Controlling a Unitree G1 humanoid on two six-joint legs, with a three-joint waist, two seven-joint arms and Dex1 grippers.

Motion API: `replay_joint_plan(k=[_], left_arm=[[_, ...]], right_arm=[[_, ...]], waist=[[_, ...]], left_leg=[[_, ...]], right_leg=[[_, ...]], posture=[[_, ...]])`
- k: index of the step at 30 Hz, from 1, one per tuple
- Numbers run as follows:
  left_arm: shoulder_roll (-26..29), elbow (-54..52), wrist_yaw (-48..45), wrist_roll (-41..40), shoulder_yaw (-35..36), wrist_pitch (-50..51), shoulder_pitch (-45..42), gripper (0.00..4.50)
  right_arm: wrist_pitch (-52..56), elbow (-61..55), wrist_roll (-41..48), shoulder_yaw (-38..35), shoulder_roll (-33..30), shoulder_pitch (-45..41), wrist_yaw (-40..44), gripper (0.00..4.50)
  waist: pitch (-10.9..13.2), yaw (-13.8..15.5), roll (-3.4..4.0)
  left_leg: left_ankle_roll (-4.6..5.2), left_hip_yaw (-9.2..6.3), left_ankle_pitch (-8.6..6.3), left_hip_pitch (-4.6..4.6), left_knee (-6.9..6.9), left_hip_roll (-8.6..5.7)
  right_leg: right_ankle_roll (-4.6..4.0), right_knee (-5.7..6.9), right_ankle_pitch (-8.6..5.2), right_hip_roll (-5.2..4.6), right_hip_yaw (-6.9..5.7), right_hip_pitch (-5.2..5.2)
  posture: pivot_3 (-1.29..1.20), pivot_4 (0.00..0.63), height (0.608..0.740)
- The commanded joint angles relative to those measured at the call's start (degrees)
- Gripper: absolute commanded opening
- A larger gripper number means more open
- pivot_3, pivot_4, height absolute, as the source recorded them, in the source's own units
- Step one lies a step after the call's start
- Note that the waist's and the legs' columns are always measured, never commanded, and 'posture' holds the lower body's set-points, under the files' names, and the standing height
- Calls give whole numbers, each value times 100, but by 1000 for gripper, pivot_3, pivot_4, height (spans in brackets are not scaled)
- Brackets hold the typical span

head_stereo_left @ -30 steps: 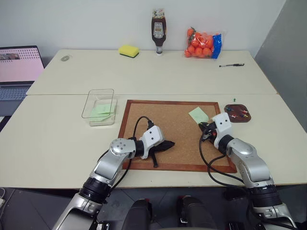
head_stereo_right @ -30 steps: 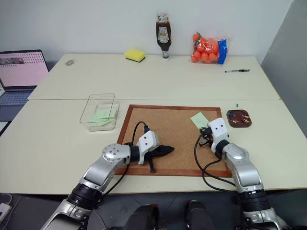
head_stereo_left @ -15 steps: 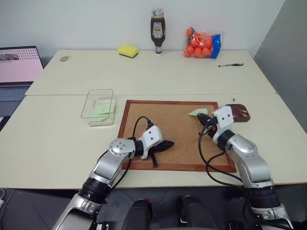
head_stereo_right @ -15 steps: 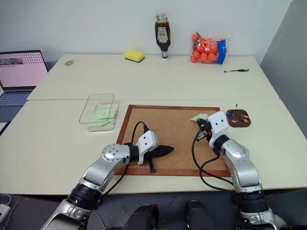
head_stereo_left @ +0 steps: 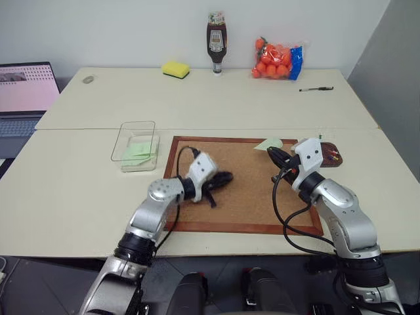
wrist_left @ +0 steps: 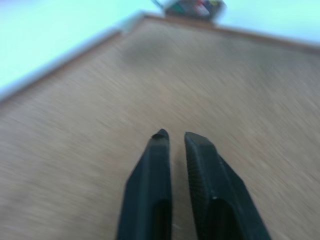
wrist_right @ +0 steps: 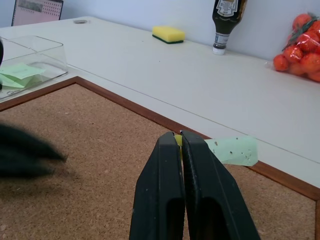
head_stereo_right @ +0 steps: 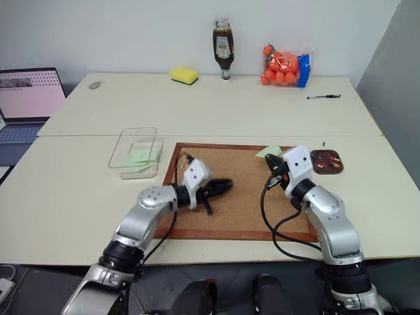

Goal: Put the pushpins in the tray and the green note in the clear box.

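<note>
My right gripper (head_stereo_left: 271, 153) is shut on the pale green note (head_stereo_left: 269, 144) and holds it lifted over the far right corner of the corkboard (head_stereo_left: 243, 193). In the right wrist view the green note (wrist_right: 232, 150) sticks out beside the closed fingertips, with a yellow speck pinched between them. The brown tray (head_stereo_right: 328, 162) lies just right of that gripper with red and yellow pins in it. One green pushpin (head_stereo_right: 324, 143) stands on the table behind the tray. My left gripper (head_stereo_left: 226, 176) hovers over the corkboard's left half, its fingers (wrist_left: 159, 150) parted by a narrow gap and holding nothing. The clear box (head_stereo_left: 126, 141) sits left of the corkboard with green notes inside.
At the table's back edge stand a yellow sponge (head_stereo_left: 175, 69), a sauce bottle (head_stereo_left: 216, 42) and a bag of oranges (head_stereo_left: 275, 60). A pen (head_stereo_left: 316, 88) lies at the back right. A laptop (head_stereo_left: 23, 92) sits at the far left.
My right gripper has risen off the corkboard with the green note, which lay flat a second ago. My left gripper has lifted and moved farther over the board, its fingers parting slightly.
</note>
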Motion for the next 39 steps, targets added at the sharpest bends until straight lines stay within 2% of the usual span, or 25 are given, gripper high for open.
replay_joint_plan(k=[1,5,6,13,27,31,33,36,39], left_arm=[[-9,-175,-176,-199,111,-216,-200,1598],[16,-184,-486,-234,3,-434,-341,2274],[51,-134,-586,-153,-64,-594,-378,2598],[-6,661,-579,292,-216,-1333,-778,3937],[-418,2490,-202,999,-339,-2791,-1670,3937],[-455,2816,-242,1095,-406,-3107,-1771,3291],[-469,2937,-250,1129,-411,-3216,-1797,2726],[-482,3109,-227,1165,-401,-3320,-1850,2239],[-487,3224,-225,1181,-397,-3401,-1888,1533]], right_arm=[[240,-385,108,23,12,-115,-37,0],[492,-489,157,43,32,-211,-82,0],[581,-526,183,44,44,-251,-98,0],[1259,-866,479,34,150,-455,-194,0],[2197,-1306,1008,-45,394,-776,-459,0],[2320,-1366,1149,-119,471,-818,-560,0],[2371,-1395,1201,-153,491,-833,-592,0],[2411,-1408,1262,-167,494,-852,-634,0],[2444,-1433,1327,-169,501,-857,-689,0]], waist=[[0,-3,0],[0,-1,0],[0,0,0],[0,0,0],[0,0,-1],[0,-6,-1],[0,-6,-1],[0,-5,-1],[0,-6,-1]], left_leg=[[0,1,0,-2,0,0],[0,4,0,-14,0,-4],[0,3,0,-16,2,-5],[0,-1,0,-9,4,-5],[0,-8,0,-17,6,-8],[0,-7,0,-20,3,-7],[0,-8,0,-21,4,-7],[0,-8,0,-21,5,-7],[0,-8,0,-20,6,-7]], right_leg=[[-1,-1,-1,0,1,-2],[6,-6,-5,-2,3,-7],[6,-5,-5,-2,2,-9],[6,2,-5,-2,0,-5],[7,1,-4,-1,-9,-7],[7,-1,-5,-1,-8,-10],[7,0,-5,-1,-9,-11],[6,1,-4,-1,-9,-10],[7,2,-4,-1,-10,-10]], posture=[[0,150,740],[0,150,740],[0,150,740],[0,150,740],[0,150,740],[0,150,740],[0,150,740],[0,150,740],[0,150,740]])
